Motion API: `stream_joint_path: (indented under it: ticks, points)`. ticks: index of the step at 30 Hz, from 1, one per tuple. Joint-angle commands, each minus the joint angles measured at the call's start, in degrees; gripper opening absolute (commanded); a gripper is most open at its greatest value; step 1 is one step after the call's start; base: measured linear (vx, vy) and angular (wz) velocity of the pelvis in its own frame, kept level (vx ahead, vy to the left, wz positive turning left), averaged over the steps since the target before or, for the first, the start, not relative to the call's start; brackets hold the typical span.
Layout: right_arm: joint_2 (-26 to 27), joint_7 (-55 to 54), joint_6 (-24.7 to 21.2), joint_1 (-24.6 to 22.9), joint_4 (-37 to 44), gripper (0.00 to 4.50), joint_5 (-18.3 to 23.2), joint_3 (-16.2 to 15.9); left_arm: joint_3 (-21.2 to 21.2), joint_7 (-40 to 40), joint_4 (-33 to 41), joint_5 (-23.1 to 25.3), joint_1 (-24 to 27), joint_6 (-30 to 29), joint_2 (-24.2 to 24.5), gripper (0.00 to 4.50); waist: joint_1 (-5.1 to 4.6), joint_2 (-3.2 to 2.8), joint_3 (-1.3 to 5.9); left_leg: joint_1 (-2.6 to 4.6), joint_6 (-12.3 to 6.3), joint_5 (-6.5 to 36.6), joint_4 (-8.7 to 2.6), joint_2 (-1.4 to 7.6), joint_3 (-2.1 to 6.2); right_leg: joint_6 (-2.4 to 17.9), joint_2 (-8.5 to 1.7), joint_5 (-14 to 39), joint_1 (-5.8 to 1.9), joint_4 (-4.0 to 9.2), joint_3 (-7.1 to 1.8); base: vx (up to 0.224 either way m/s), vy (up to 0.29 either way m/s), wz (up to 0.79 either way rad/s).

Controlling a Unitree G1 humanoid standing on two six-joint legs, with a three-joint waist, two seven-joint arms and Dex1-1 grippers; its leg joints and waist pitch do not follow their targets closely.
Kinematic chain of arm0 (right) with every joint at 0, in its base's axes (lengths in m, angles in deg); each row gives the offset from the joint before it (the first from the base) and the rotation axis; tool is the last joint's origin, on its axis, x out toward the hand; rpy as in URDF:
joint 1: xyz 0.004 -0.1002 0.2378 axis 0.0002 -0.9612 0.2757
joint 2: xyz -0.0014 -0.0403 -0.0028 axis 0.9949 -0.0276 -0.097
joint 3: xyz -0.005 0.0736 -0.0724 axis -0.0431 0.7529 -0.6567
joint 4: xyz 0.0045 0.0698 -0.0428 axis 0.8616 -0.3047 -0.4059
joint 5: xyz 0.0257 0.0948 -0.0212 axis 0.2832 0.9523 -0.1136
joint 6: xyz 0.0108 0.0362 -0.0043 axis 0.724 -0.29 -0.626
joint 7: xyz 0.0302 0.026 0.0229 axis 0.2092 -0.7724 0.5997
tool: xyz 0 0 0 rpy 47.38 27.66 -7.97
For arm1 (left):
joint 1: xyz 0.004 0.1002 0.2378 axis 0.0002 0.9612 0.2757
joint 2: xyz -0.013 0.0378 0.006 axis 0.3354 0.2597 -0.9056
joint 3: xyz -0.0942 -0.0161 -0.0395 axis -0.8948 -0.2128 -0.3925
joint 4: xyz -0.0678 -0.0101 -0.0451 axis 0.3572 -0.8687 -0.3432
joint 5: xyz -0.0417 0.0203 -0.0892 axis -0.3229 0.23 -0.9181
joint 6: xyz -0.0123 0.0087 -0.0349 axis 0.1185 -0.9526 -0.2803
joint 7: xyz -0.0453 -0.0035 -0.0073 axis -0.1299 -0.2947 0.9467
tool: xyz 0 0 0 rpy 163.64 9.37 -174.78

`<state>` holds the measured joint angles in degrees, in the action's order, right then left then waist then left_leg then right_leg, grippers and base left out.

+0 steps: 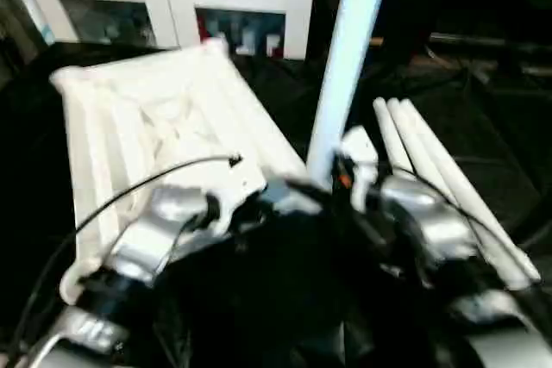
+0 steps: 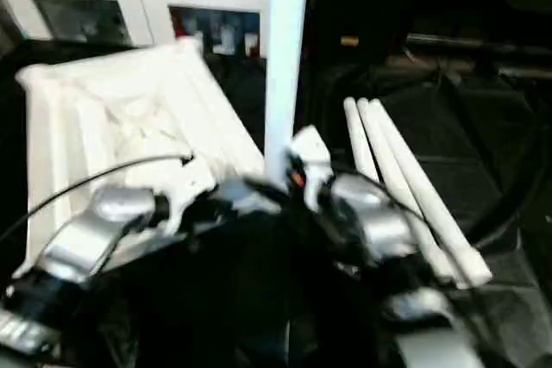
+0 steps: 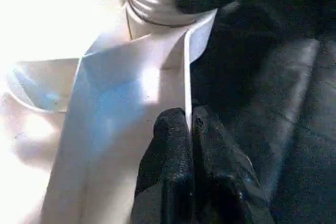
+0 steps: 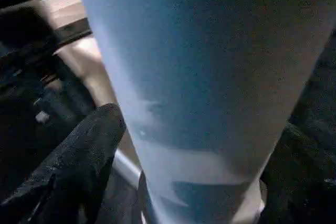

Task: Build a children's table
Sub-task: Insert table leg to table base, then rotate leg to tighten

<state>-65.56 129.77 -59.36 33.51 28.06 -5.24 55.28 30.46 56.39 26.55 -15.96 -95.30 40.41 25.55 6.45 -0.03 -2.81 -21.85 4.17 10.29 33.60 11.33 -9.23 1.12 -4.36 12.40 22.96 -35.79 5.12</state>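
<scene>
The table top [image 1: 164, 127] lay ribbed side up on the dark bench [image 1: 483, 152]. One leg [image 1: 349, 49] stood upright in its near corner socket. Three spare legs [image 2: 401, 178] lay side by side to the right, well apart from the top. The left tool [image 3: 190, 129] pinched a thin rim wall at that corner (fingers pressed together). The right tool [image 4: 199, 182] flanked the upright leg, fingers [image 4: 84, 156] spread.

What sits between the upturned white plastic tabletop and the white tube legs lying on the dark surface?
One white tube leg stands upright in a corner socket of the tabletop, between it and the three loose legs, seen in both eye views.
</scene>
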Motion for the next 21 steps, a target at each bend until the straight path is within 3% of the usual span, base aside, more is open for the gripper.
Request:
stream_joint_path:
  ticks: [1,6,15,21]
  points:
    - [-0.66,2.69,-2.32,-1.41,3.48,3.91,1.43,-2.08,0.76,2.21,3.15,-2.35,-0.72,2.77,-0.45,0.00,-0.09,-0.29,3.69,0.96,-3.89,5.81,-3.48,2.12,0.07,13.61,-3.97,-2.78,-3.60,3.45,-3.34,0.000,0.000,0.00]
    - [-1.81,3.67,-4.23,-3.02,6.05,3.58,2.40,-1.82,0.81,3.43,3.59,-2.56,-0.16,3.04,0.18,0.00,-0.07,-0.26,3.63,1.01,-2.47,7.70,-3.61,2.16,0.03,12.73,-4.02,1.02,-3.51,3.72,-3.37,0.000,0.000,0.00]
    - [-3.49,5.73,-7.24,-5.38,9.28,2.86,3.41,-2.37,1.39,4.93,3.59,-2.19,0.40,3.88,1.14,0.00,0.27,-0.32,3.88,0.89,-2.40,6.04,-3.34,2.12,-0.10,12.85,-3.89,-2.23,-3.59,3.32,-3.31,0.000,0.000,0.00]
    - [-2.25,4.24,-7.37,-6.50,9.55,2.58,4.40,-1.30,1.49,5.09,3.40,-1.63,1.01,4.59,1.71,0.00,0.23,-0.50,3.84,0.95,-1.68,7.83,-3.40,2.12,-0.06,12.42,-4.00,0.71,-3.57,3.58,-3.30,0.000,0.000,0.00]
